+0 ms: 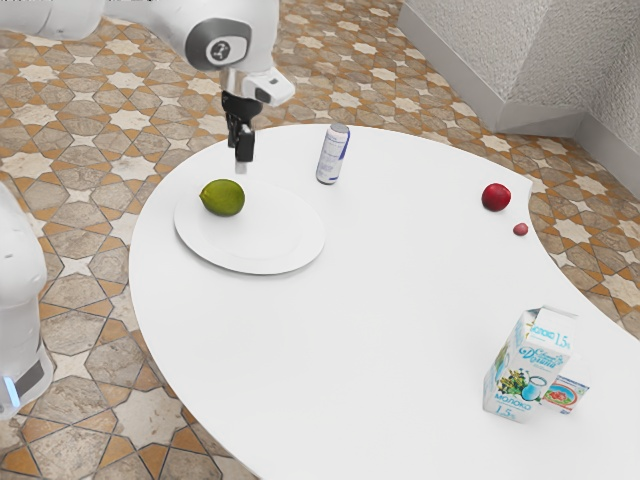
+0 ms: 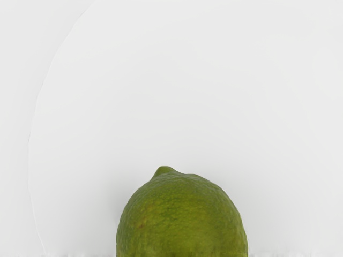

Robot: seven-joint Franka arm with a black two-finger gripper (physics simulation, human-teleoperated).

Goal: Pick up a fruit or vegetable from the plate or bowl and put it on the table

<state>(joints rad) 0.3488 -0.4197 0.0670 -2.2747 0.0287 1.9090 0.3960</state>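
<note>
Green, dimple-skinned and round, the lime (image 1: 223,198) lies on the smooth white plate (image 1: 285,228), just below the black two-finger pincer (image 1: 240,156) and apart from it. Coming down off-centre could make it roll, since neither its curved body nor the slick plate would resist much. A descent too deep might press on the plate and tip or slide it; lifting too little could drag the fruit against the rim. Farther off, a sideways swing might topple the slim white-and-blue can (image 1: 331,158), upright on the white curved table (image 1: 360,350) — and a lime set down there may roll if let go early.

Whether the pincer is spread or clenched I cannot tell, though it has no grip on the lime. In the wrist view the fruit is cut off by the lower edge — its underside is hidden. Farther away, the blue-and-white milk carton (image 1: 525,370) partly covers a small printed package (image 1: 568,393).
</note>
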